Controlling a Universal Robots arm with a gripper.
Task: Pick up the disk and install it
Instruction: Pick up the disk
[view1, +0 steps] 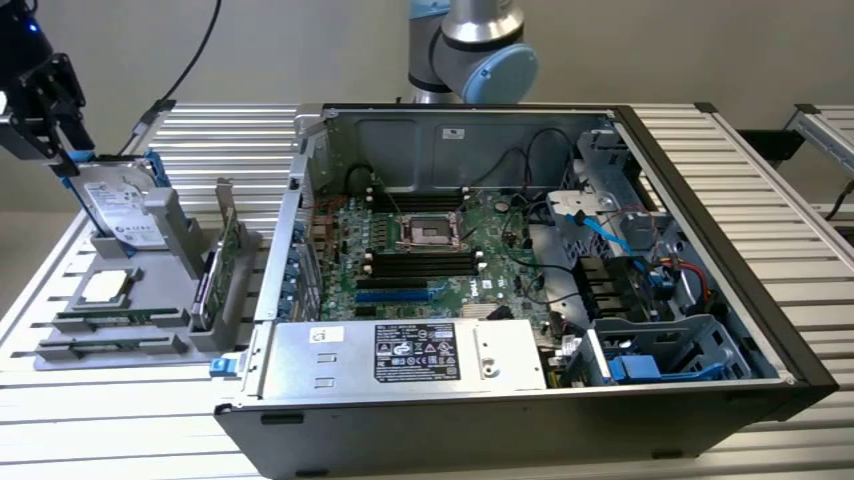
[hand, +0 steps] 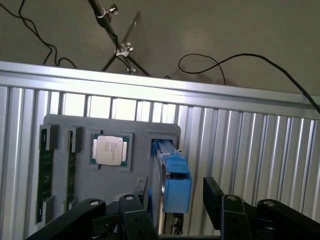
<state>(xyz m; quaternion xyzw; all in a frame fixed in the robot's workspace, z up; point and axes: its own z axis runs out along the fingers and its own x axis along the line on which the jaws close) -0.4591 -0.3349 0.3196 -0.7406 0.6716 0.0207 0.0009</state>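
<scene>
The disk (view1: 124, 210) stands on edge in a grey holder (view1: 180, 235) at the exterior view's left; it is silver with a white label and a blue carrier bracket. My gripper (view1: 64, 158) hangs right at its top edge. In the wrist view the disk's blue bracket (hand: 176, 170) lies between my two black fingers (hand: 141, 189), which stand apart on either side of it. The gripper (hand: 177, 192) is open and straddles the disk without clamping it.
An open computer case (view1: 787, 340) fills the middle and the exterior view's right, with the motherboard (view1: 414, 250), a labelled silver box (view1: 400, 355) and a drive cage (view1: 667, 345). The grey tray (view1: 134, 350) also holds a square chip (view1: 107, 287), memory sticks (view1: 114, 320) and an upright card (view1: 220, 260).
</scene>
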